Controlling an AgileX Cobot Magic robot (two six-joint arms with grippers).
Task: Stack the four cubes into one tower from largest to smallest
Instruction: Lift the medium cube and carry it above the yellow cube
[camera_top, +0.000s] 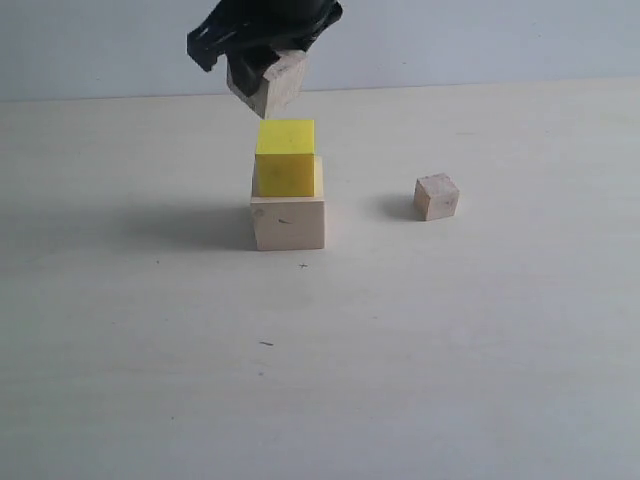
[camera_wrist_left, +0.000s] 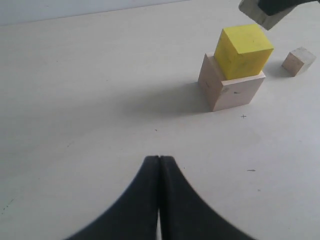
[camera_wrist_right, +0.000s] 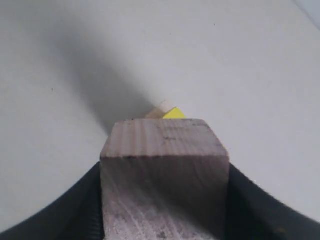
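The right claw (camera_top: 262, 60) is clenched on the medium grainy wooden cube (camera_top: 270, 88), holding it in the air above the bright yellow cube (camera_top: 285, 158) with a clear gap between them. The yellow cube rests on the largest, pale pinkish wooden cube (camera_top: 288, 222), which stands on the pale surface (camera_top: 480, 350). The smallest pale wooden cube (camera_top: 437, 196) waits by itself on the surface, well apart to the right in the exterior view. The left claw (camera_wrist_left: 159, 200) is closed on nothing and hovers high over bare surface, away from the stack.

So two levels of the tower are built, and placing the third looks like the step in hand.

The main risk is the held cube's attitude. In the exterior view it hangs tilted, one lower edge or corner pointing down, and it sits slightly to the left of the yellow cube's middle. If it goes down like that, an edge would probably touch first, and the cube could tip or slide off when let go. A hard landing could also push the yellow cube, which already looks off-centre on its base (the left wrist view suggests this, though the angle makes it hard to be sure). Letting go from too high would invite a bounce.
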